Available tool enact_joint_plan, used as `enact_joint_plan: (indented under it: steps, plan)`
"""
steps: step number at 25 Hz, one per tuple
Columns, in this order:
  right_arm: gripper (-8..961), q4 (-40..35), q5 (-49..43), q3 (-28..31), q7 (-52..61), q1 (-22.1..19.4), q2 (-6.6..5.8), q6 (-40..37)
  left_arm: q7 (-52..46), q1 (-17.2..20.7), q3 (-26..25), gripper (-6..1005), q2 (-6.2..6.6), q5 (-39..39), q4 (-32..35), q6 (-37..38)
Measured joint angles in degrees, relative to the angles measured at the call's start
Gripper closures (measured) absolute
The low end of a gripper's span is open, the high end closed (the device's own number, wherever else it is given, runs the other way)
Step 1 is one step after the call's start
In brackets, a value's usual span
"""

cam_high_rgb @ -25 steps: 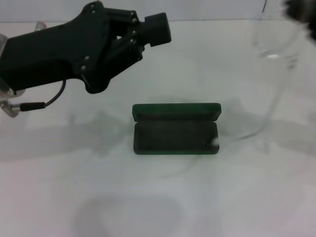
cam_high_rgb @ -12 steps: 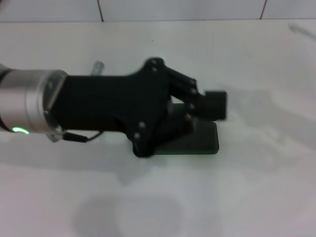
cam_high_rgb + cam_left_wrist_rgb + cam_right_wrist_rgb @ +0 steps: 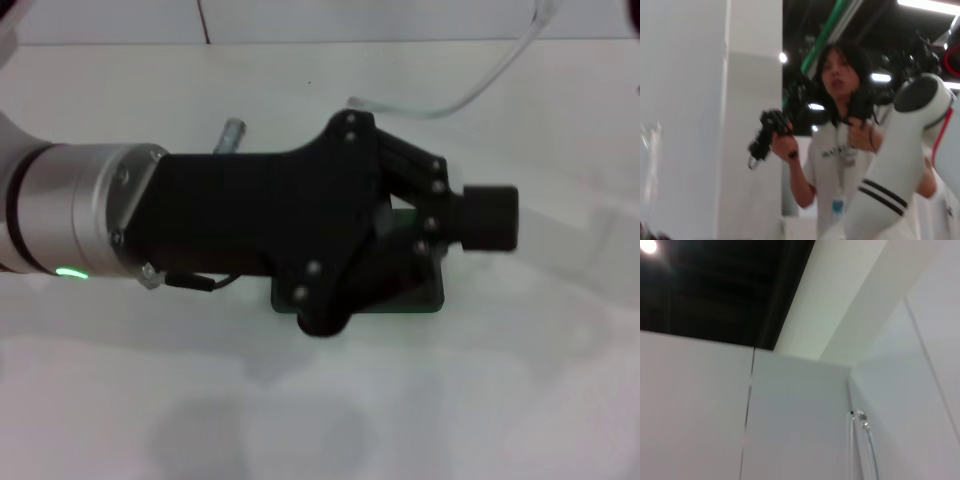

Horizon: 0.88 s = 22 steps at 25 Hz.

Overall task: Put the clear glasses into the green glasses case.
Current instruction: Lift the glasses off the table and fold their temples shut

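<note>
In the head view the left pincer point(image 3: 470, 225) reaches in from the left, high over the white worktop point(image 3: 520, 380), its black body covering most of the green glasses case point(image 3: 425, 298), of which only the lower right corner and a strip of the front edge show beneath it. One round black fingertip points right; the other is hidden, and the pincer is almost shut, but I cannot tell whether it holds anything. The clear glasses point(image 3: 470, 85) appear as a thin curved temple arm arcing down from the top edge of the view, behind the left pincer and apart from the case. The right pincer is not in view. The left wrist view shows a person point(image 3: 840, 140) holding a black device.
</note>
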Motion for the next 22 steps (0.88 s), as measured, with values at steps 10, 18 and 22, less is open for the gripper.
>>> enact_joint_plan:
  steps: [10, 18, 22]
  plan:
    - [863, 0.7, 0.2, -3.3, -0.9, 0.4, 0.04, 2.2, 3.0, -0.3, -1.7, 971, -0.06, -4.4, -4.8, -0.3]
    - [863, 0.7, 0.1, -5.4, -0.9, 0.7, 0.04, 3.8, 3.3, -0.4, -1.7, 971, -0.04, -6.2, -6.2, -1.1]
    - [863, 0.7, 0.1, -6.7, -0.9, 1.2, 0.04, 4.9, 3.3, -0.9, -1.7, 971, -0.02, -7.1, -7.9, -1.4]
